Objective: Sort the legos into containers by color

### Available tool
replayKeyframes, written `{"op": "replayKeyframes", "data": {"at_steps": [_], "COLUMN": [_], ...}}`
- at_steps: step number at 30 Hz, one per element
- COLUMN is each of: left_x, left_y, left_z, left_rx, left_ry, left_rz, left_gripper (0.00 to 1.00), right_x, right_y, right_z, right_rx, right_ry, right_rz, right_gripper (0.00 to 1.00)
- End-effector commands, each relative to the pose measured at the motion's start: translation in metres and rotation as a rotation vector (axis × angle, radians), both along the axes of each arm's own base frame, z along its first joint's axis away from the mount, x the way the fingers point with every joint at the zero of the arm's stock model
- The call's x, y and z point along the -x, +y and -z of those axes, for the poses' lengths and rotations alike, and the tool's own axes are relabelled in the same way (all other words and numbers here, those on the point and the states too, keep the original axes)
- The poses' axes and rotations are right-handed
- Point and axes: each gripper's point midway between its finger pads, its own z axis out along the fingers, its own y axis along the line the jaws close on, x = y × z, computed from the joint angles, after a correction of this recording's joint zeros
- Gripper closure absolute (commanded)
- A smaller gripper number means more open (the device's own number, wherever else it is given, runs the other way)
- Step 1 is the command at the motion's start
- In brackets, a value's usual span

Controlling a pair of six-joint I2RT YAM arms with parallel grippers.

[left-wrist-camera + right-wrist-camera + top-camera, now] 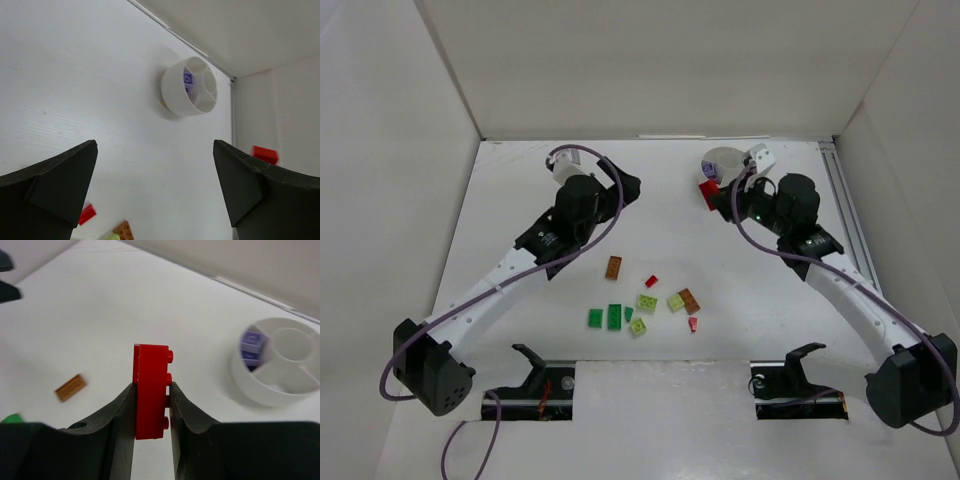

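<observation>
Several loose legos (646, 302): scattered on the near-centre worktop (740, 330), not yet sorted.
Left claw (155, 145): spread wide, empty, hanging over the worktop.
Right claw (151, 387): pinching a red brick (150, 365) on edge, likely for a clean drop.
Dish (260, 392): far right; purple pieces (251, 347) share one wedge.

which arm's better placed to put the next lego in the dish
Right. The right gripper is shut on a red brick and sits close to the white dish. The left gripper is open, empty and farther from it.
</observation>
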Motion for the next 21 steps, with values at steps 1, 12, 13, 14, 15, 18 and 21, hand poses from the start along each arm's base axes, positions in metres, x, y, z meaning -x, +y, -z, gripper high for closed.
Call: {"op": "replayKeyframes", "data": {"at_steps": [1, 12, 13, 14, 15, 18, 21], "left_x": [-0.009, -0.054, -0.057, -0.062, -0.065, -0.07, -0.075], "left_y": [0.006, 0.056, 0.06, 0.061, 0.064, 0.067, 0.074], "left_z": [-0.001, 0.021, 0.025, 0.032, 0.036, 0.045, 0.041], "left_rx": [-0.023, -0.111, -0.126, -0.127, -0.143, -0.16, -0.169], "left_ry": [0.01, -0.005, 0.001, 0.015, 0.021, 0.032, 0.01], "left_rz": [0.065, 0.004, -0.003, -0.001, -0.005, 0.015, 0.01], "left_gripper": [0.0, 0.0, 0.0, 0.0, 0.0, 0.0, 0.0], "right_x": [-0.035, -0.134, -0.136, -0.144, -0.153, -0.169, -0.181], "right_y": [-0.04, -0.098, -0.09, -0.094, -0.096, -0.089, -0.089], "right_z": [-0.013, 0.006, 0.011, 0.006, 0.02, 0.03, 0.027], "right_rx": [0.059, 0.234, 0.247, 0.257, 0.272, 0.273, 0.291], "right_ry": [-0.101, -0.294, -0.303, -0.321, -0.303, -0.312, -0.345], "right_rz": [0.133, 0.188, 0.135, 0.128, 0.112, 0.038, 0.008], "right_gripper": [0.95, 0.89, 0.89, 0.88, 0.88, 0.88, 0.88]}}
